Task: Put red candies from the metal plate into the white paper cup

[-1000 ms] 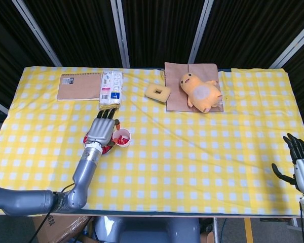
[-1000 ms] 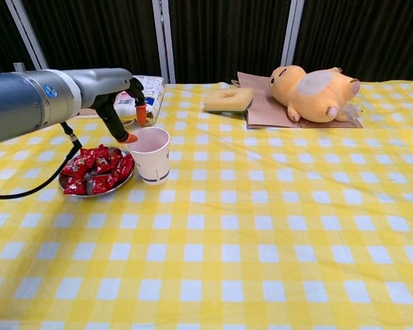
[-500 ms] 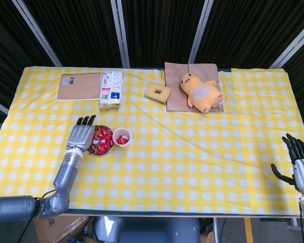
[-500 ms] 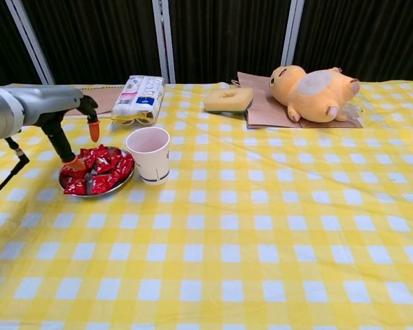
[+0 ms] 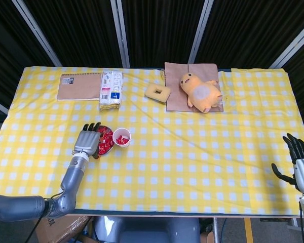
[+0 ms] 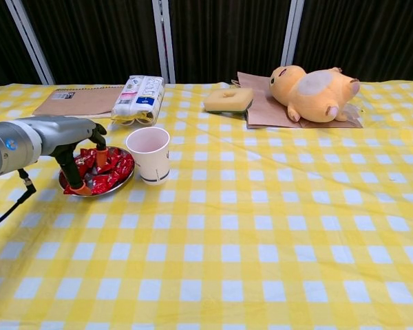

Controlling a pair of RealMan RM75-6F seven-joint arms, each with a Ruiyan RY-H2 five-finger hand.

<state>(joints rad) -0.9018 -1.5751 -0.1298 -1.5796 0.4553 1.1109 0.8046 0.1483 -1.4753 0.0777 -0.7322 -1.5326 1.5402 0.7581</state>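
The metal plate (image 6: pixel 114 190) holds a heap of red candies (image 6: pixel 114 168), left of the white paper cup (image 6: pixel 149 154). From above, red candies (image 5: pixel 106 139) lie beside the cup (image 5: pixel 121 136), which has a few red candies inside. My left hand (image 6: pixel 70 139) reaches down over the plate's left side, its orange-tipped fingers (image 6: pixel 101 148) apart and touching the candies; I see nothing held. From above, that left hand (image 5: pixel 87 139) covers the plate's left part. My right hand (image 5: pixel 300 163) hovers open at the table's near right edge, far from the plate.
A brown notebook (image 5: pixel 79 86) and a white packet (image 5: pixel 111 89) lie behind the plate. A yellow sponge ring (image 5: pixel 157 92) and a plush toy (image 5: pixel 200 91) on brown paper sit at the back centre. Yellow checked cloth covers the table.
My left hand drew back from beside the cup, swung left over the plate, and has now come down onto the candies on the plate's left side. The right hand stayed put.
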